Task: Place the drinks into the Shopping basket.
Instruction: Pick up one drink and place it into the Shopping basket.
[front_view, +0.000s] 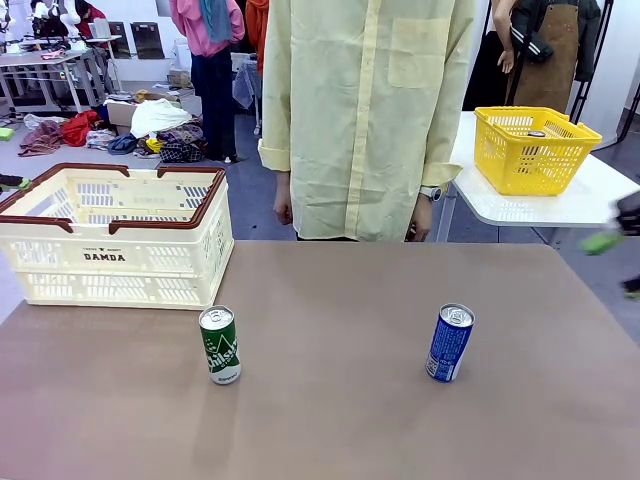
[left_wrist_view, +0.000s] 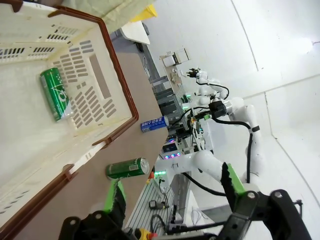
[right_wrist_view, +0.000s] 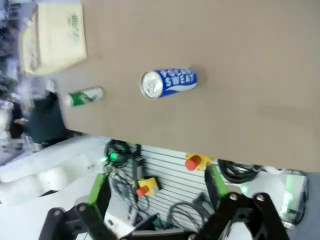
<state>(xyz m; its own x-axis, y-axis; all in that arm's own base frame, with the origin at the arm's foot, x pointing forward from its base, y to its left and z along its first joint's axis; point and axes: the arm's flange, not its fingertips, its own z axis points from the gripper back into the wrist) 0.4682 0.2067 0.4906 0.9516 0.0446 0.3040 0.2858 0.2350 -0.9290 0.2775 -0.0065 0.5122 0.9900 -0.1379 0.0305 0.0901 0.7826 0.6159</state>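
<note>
Now the left fingers (left_wrist_view: 113, 194) and right fingers (right_wrist_view: 215, 183) are wide, holding nothing. The green can (front_view: 220, 345) stands near the basket (front_view: 150, 282), the blue can (front_view: 450, 343) far right. Each can should be grabbed around its middle and kept upright.

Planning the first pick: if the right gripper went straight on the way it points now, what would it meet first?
Most likely the blue can: it stands on the table squarely in line with the gap of the open right gripper. Depth is hard to judge.

Basket (front_view: 120, 285) sits back-left on table (front_view: 330, 420); left can (front_view: 220, 345) before it, right can (front_view: 450, 343) apart.
</note>
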